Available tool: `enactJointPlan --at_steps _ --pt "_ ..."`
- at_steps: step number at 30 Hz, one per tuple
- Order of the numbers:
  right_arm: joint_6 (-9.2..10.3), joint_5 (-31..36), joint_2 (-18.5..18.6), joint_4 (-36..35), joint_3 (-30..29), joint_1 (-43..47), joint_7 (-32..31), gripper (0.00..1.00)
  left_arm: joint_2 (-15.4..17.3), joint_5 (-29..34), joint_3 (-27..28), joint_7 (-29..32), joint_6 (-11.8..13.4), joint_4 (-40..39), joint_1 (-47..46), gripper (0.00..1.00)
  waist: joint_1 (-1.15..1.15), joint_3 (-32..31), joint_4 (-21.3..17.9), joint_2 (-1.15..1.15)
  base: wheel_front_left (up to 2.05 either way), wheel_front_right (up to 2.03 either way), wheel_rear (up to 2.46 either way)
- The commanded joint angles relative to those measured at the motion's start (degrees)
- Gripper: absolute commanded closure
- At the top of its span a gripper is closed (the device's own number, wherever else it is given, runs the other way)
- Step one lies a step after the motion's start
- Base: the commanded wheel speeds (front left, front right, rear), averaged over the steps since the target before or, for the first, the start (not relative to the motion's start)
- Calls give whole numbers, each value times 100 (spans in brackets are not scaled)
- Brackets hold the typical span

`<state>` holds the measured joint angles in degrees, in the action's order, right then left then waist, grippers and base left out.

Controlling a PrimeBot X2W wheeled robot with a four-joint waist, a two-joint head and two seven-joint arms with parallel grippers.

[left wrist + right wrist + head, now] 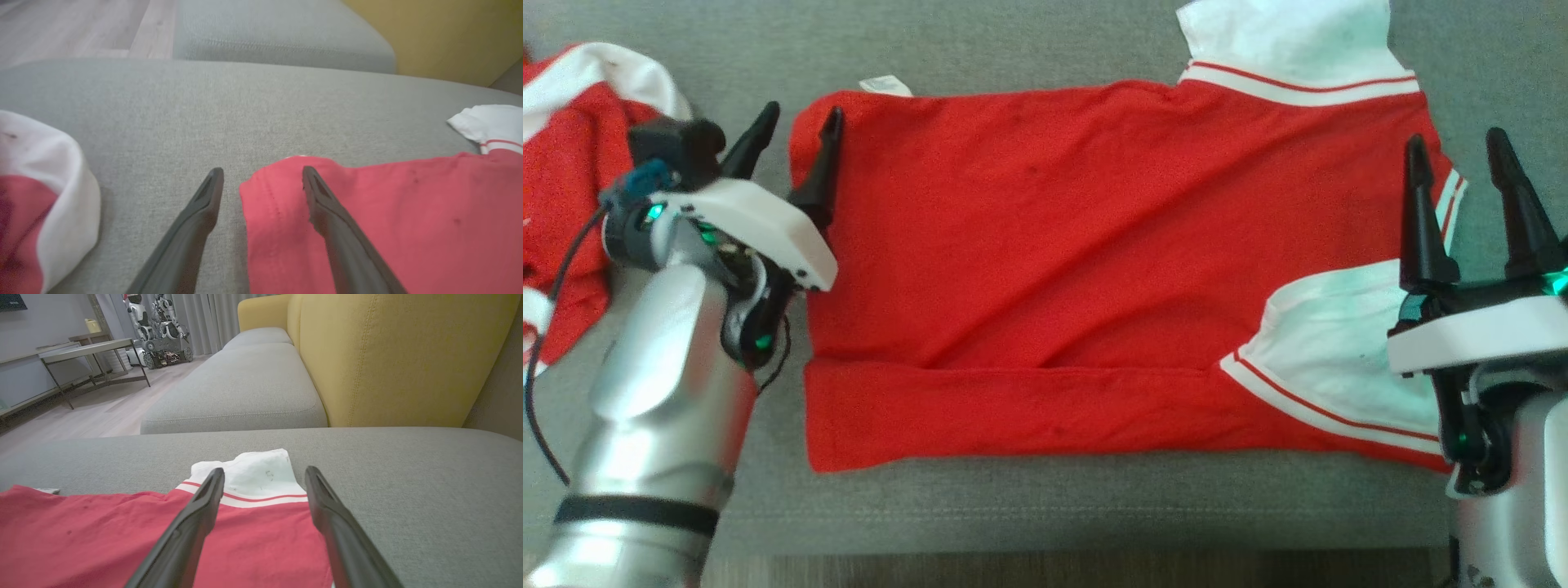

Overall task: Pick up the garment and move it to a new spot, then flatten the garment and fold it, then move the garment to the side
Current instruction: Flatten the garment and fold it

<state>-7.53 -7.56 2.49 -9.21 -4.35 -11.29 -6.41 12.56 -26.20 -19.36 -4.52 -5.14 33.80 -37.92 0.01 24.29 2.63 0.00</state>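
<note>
The garment [1045,269] is lying flat on the cushion [1013,506], with the left gripper [800,114] hovering wide open over its left edge and the right gripper [1454,140] hovering wide open at its right edge.

Grey sofa cushion [1045,49], yellow backrest [388,355], second red-and-white garment [564,188] at left, wooden floor [102,412]

The red shirt [1054,245] with white, red-striped sleeves lies spread flat on the grey sofa cushion [1029,41], its near edge folded over.
</note>
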Motion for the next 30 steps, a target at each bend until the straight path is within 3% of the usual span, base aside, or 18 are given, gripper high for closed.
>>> enactJointPlan --at_steps 1,7,8,9,10,30 --pt "4 -30 39 -167 155 -156 8 0 209 -37 155 63 -58 159 -333 0 -1 141 -127 0 0 0 0" --pt "4 -158 39 -23 131 -190 53 0 139 -328 66 276 -182 1156 -691 0 -1 234 -228 0 0 0 0" --pt "4 -170 39 -1 121 -195 57 0 127 -363 21 319 -196 1281 -730 47 -1 244 -234 0 0 0 0" --pt "4 -182 39 21 111 -204 62 0 120 -386 -24 311 -206 1370 -771 85 -1 251 -238 0 0 0 0" --pt "4 -192 39 44 96 -218 71 0 109 -412 -67 298 -214 1450 -802 100 -1 252 -240 0 0 0 0" --pt "4 -37 39 434 -327 -1023 -60 0 77 -350 -414 -954 -220 1497 -1174 100 -1 100 17 0 0 0 0"
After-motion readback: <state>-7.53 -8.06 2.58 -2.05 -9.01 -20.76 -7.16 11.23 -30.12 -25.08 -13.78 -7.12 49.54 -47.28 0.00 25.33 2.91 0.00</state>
